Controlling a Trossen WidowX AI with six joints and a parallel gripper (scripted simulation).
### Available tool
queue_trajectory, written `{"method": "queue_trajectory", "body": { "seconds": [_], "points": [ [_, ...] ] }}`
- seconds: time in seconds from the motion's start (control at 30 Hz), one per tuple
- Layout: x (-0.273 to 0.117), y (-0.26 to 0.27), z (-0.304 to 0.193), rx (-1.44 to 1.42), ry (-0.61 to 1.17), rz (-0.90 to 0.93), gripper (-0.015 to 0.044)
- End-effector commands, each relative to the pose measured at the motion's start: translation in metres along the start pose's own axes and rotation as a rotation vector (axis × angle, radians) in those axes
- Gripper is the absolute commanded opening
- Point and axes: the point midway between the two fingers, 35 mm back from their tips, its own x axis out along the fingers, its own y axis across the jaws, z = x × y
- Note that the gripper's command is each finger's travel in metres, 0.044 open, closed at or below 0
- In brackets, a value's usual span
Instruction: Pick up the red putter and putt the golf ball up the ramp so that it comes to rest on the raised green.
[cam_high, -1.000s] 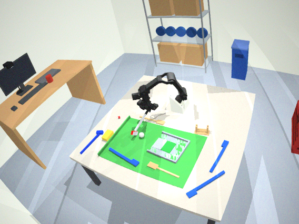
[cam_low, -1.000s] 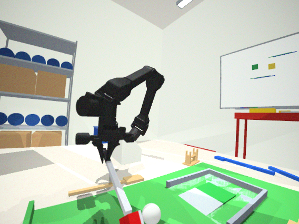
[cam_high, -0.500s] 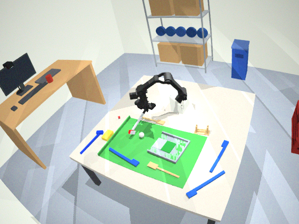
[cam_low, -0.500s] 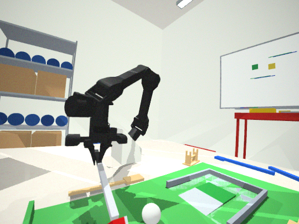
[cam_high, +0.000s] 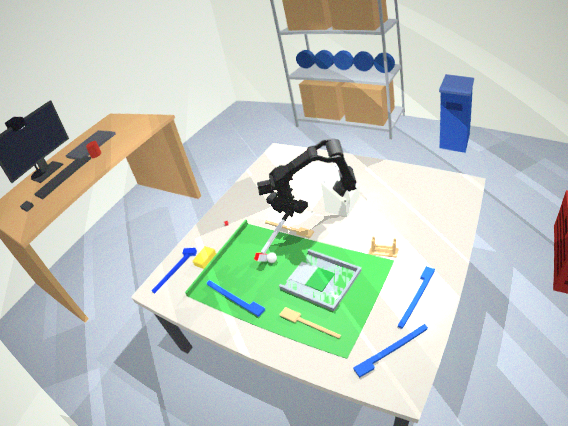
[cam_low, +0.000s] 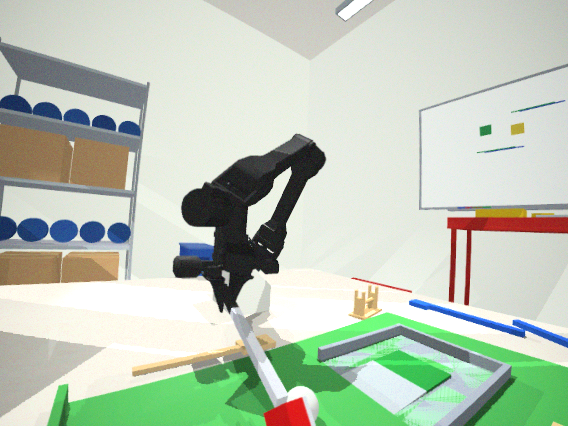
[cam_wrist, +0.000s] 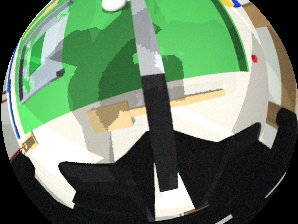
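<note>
My gripper (cam_high: 287, 215) (cam_low: 229, 307) (cam_wrist: 157, 133) is shut on the black grip of the putter (cam_high: 274, 236) (cam_low: 257, 356) (cam_wrist: 147, 45). The grey shaft slants down to its red head (cam_high: 258, 256) (cam_low: 289, 414), which is low over the green mat (cam_high: 240, 245). The white golf ball (cam_high: 271, 258) (cam_low: 309, 400) (cam_wrist: 113, 4) is right beside the head, on its ramp side; whether they touch is unclear. The pale ramp (cam_high: 301, 276) (cam_low: 385, 386) leads to the raised green (cam_high: 321, 280) (cam_low: 414, 371), with grey walls around it.
A wooden putter (cam_low: 182, 360) (cam_wrist: 110, 118) lies beneath my gripper at the mat's edge. A blue putter (cam_high: 232, 296) and another wooden one (cam_high: 320, 328) lie on the mat. A yellow block (cam_high: 204, 257) is outside the green side rail (cam_high: 217, 257). A wooden stand (cam_high: 384, 249) (cam_low: 366, 305) is behind the ramp.
</note>
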Motion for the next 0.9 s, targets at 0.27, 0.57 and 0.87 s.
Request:
{"method": "queue_trajectory", "body": {
  "seconds": [0.27,0.57,0.87],
  "points": [
    [0.0,0.066,-0.006,-0.006,-0.012,0.01,0.0],
    [-0.048,0.064,-0.006,-0.005,-0.012,0.008,0.0],
    [-0.05,0.064,-0.007,-0.001,-0.013,0.01,0.0]
  ]
}}
